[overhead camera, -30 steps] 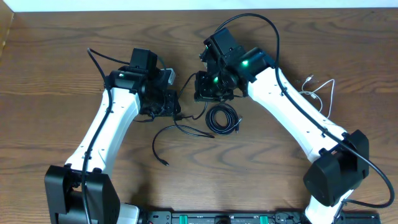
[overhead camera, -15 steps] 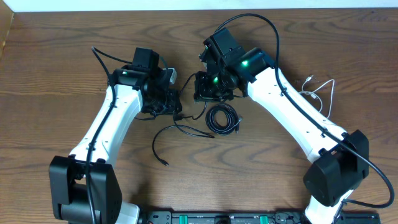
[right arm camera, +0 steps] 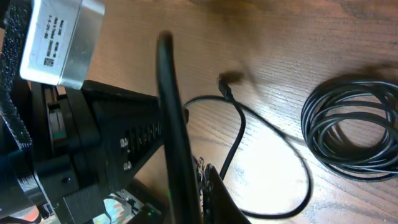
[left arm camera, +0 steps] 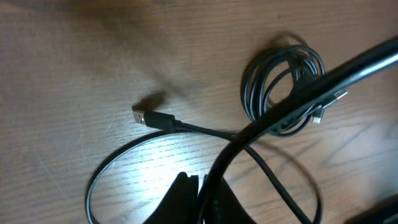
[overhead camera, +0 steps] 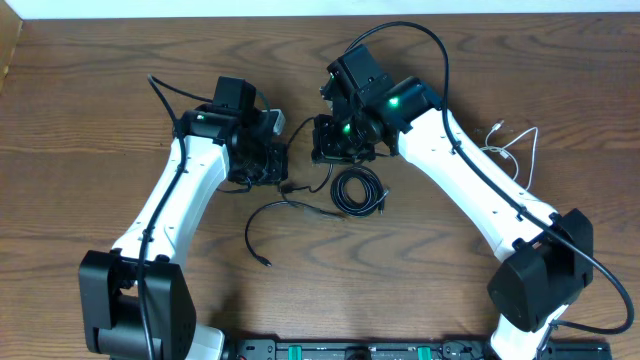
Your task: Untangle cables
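No text can be read anywhere. The silver box (right arm camera: pixel 59 40) in the right wrist view carries a white label (right arm camera: pixel 55 26) with several printed lines (too small and blurred to make out).

Camera set-up: one high, two close.

Overhead looks straight down on the wooden table (overhead camera: pixel 80 120), far enough off to take in the left arm (overhead camera: pixel 170 205) and right arm (overhead camera: pixel 480 185) whole, bases at the lower edge. Left wrist view sits low and near, facing down onto the boards. Right wrist view is as near but tilted, the left arm's end (right arm camera: pixel 81 143) filling its left side. All three share the coiled black cable (overhead camera: pixel 358 190) and the loose black cable (overhead camera: pixel 300 207) beside it.
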`<control>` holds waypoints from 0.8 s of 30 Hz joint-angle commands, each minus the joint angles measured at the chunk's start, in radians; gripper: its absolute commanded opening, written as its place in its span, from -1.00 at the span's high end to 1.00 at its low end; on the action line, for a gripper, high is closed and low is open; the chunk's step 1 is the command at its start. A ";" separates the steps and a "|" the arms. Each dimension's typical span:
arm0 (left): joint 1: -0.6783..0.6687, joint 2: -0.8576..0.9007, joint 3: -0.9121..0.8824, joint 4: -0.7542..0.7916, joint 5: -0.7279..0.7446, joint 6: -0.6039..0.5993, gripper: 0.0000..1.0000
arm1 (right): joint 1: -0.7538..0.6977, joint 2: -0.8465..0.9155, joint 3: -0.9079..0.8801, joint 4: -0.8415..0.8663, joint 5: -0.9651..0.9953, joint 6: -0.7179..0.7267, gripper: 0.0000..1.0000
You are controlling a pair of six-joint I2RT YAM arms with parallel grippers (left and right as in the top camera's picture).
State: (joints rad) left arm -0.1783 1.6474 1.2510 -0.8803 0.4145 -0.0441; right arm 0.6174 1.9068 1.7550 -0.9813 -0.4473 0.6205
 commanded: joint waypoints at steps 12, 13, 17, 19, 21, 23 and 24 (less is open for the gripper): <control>0.005 -0.295 0.061 -0.009 -0.114 -0.021 0.85 | 0.000 -0.006 -0.002 -0.023 -0.008 -0.008 -0.16; 0.005 -0.328 0.066 -0.009 -0.127 -0.021 0.85 | 0.000 -0.006 -0.002 -0.025 -0.008 -0.008 -0.29; 0.005 -0.435 0.085 -0.010 -0.206 -0.030 0.85 | 0.003 -0.006 -0.002 -0.029 -0.007 -0.008 -0.55; 0.005 -0.505 0.121 -0.010 -0.269 -0.043 0.85 | 0.016 -0.006 -0.002 -0.032 -0.004 -0.009 -0.83; 0.005 -0.559 0.176 -0.005 -0.279 -0.043 0.85 | 0.034 -0.006 -0.002 -0.031 0.002 -0.042 -0.99; 0.005 -0.583 0.219 -0.001 -0.287 -0.043 0.85 | 0.045 -0.006 -0.002 -0.034 0.013 -0.056 -0.99; 0.005 -0.593 0.243 0.001 -0.303 -0.043 0.85 | 0.051 -0.006 -0.002 -0.037 0.021 -0.058 -0.98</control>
State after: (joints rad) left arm -0.1783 1.1023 1.4063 -0.8890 0.1734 -0.0784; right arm 0.6369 1.9068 1.7546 -1.0126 -0.4454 0.5983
